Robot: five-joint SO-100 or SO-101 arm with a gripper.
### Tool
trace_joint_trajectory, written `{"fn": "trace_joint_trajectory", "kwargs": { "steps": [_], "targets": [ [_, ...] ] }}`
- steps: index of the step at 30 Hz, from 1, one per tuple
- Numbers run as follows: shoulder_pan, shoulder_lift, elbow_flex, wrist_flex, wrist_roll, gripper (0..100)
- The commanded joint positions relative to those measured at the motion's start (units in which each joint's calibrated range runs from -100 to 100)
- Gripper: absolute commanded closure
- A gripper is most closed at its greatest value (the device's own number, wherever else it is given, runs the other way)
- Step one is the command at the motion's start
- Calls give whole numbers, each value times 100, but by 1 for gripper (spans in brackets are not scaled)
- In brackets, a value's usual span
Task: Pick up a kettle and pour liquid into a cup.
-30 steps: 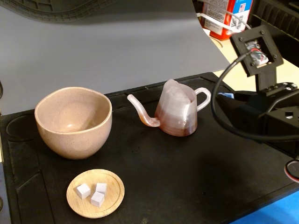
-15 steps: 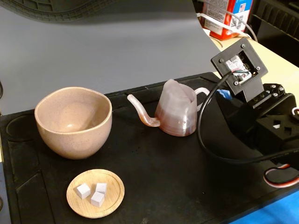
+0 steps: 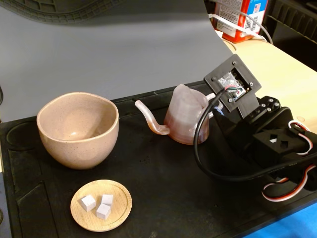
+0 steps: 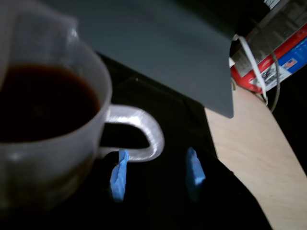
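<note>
Where the fixed view looks across the black counter [image 3: 163,183], the kettle [image 3: 187,116] stands upright, spout toward the empty cup [image 3: 78,129] well apart on the left; a wooden saucer [image 3: 101,205] with white cubes [image 3: 97,204] lies near the front edge, and the arm hides the fingers. Wrist view only: dark liquid [image 4: 43,103] inside the kettle, fingers [image 4: 118,175] spread open, blue-tipped, straddling the loop handle [image 4: 144,129] without closing on it. Bare mat lies between kettle and cup.
</note>
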Motion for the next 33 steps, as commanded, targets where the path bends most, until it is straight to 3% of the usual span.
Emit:
{"fn": "trace_joint_trajectory", "kwargs": {
  "steps": [1, 33],
  "targets": [
    [41, -27, -325, 47, 12, 84],
    [87, 485, -1305, 307, 122, 84]
  ]
}}
